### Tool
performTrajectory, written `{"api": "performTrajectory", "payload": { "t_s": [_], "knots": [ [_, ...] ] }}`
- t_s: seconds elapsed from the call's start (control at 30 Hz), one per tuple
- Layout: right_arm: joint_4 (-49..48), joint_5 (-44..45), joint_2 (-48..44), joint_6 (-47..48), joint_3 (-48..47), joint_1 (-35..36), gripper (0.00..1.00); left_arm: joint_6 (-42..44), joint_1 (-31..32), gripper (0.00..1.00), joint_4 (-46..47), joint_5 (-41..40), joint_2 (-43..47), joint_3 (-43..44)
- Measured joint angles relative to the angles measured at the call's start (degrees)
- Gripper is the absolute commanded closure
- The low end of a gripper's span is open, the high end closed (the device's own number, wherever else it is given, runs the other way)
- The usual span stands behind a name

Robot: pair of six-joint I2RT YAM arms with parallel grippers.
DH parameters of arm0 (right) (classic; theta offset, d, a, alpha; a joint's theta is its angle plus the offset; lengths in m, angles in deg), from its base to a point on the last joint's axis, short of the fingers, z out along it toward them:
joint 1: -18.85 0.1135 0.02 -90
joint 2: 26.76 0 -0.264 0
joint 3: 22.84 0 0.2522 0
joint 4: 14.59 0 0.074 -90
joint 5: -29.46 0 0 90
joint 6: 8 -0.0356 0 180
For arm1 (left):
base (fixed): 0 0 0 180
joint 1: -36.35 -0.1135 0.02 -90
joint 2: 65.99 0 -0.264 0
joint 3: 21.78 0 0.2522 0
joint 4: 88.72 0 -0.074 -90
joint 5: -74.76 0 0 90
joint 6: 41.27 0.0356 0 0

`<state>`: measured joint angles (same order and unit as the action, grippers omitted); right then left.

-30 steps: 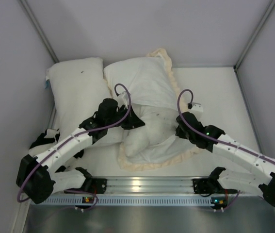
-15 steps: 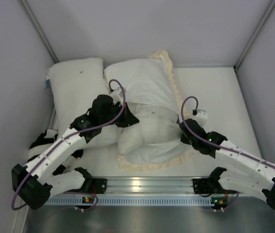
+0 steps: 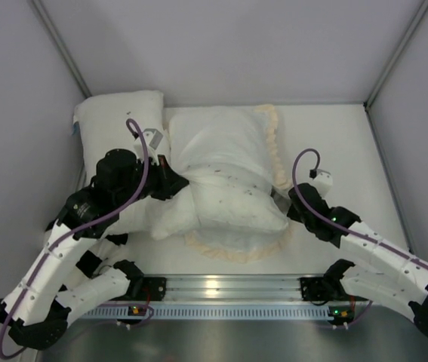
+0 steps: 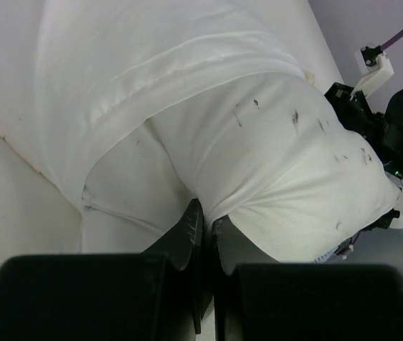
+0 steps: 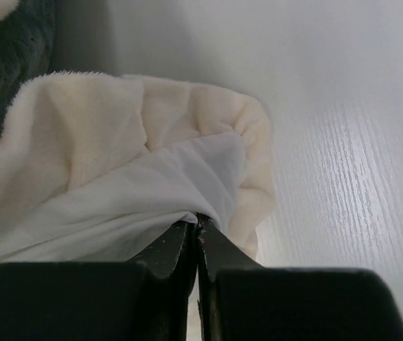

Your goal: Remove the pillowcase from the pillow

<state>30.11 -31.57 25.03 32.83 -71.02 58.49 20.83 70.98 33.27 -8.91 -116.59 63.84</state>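
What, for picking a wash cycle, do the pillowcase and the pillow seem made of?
Pillowcase: soft textiles; cream ruffled trim looks fleecy and matt, one face grey fuzzy plush, the other smooth white cloth. Pillow: matt white woven cloth, possibly cotton, creasing over soft stuffing where the left tool pinches it.

The white, dark-specked pillow [image 3: 236, 205] is bunched and pulled up at the left, its near half sticking out of the cream-white, ruffle-trimmed pillowcase [image 3: 217, 143].
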Motion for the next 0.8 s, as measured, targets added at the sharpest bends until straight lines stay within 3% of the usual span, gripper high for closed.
{"api": "performTrajectory", "payload": {
  "t_s": [0.1, 0.17, 0.23, 0.33, 0.53, 0.57, 0.6, 0.63, 0.67, 0.77, 0.8],
  "knots": [
    [0.0, -0.3, 0.5, 1.6, -0.1, -0.7, 1.00, -0.5, 0.0, 1.00, 0.3, 2.0, 0.5, -2.5],
    [-0.1, -1.6, 1.0, 3.4, -0.2, -1.1, 0.71, -0.8, 0.0, 1.00, 0.7, 3.4, 1.6, -5.6],
    [-0.1, -5.1, 1.2, 6.1, -0.2, -1.5, 0.34, -1.3, -0.1, 1.00, 1.0, 4.9, 3.4, -9.2],
    [0.1, -11.7, 0.1, 9.6, -0.8, -1.6, 0.25, -2.3, -0.2, 1.00, 2.4, 8.7, 6.6, -14.9],
    [1.9, -17.8, -10.5, 12.0, -5.9, -1.5, 0.20, -3.8, -0.4, 1.00, 7.7, 18.7, 7.8, -25.7],
    [1.9, -18.3, -11.9, 12.3, -7.0, -1.5, 0.19, -3.7, -0.4, 0.92, 8.2, 20.3, 7.7, -26.8],
    [1.9, -18.7, -13.0, 12.7, -8.0, -1.5, 0.19, -3.7, -0.5, 0.76, 8.5, 21.6, 7.6, -27.5],
    [1.8, -19.1, -13.4, 13.2, -9.2, -1.5, 0.19, -3.3, -0.5, 0.38, 8.7, 22.8, 7.5, -27.8],
    [1.7, -19.5, -12.8, 13.7, -10.1, -1.5, 0.19, -3.0, -0.5, 0.24, 9.0, 23.6, 7.4, -27.8],
    [1.3, -20.7, -8.7, 14.6, -11.1, -1.5, 0.20, -3.5, -0.5, 0.03, 10.3, 26.3, 7.8, -27.8],
    [1.4, -21.1, -7.2, 14.7, -11.0, -1.5, 0.20, -3.6, -0.5, 0.01, 10.4, 26.5, 8.2, -27.8]
  ]
}}
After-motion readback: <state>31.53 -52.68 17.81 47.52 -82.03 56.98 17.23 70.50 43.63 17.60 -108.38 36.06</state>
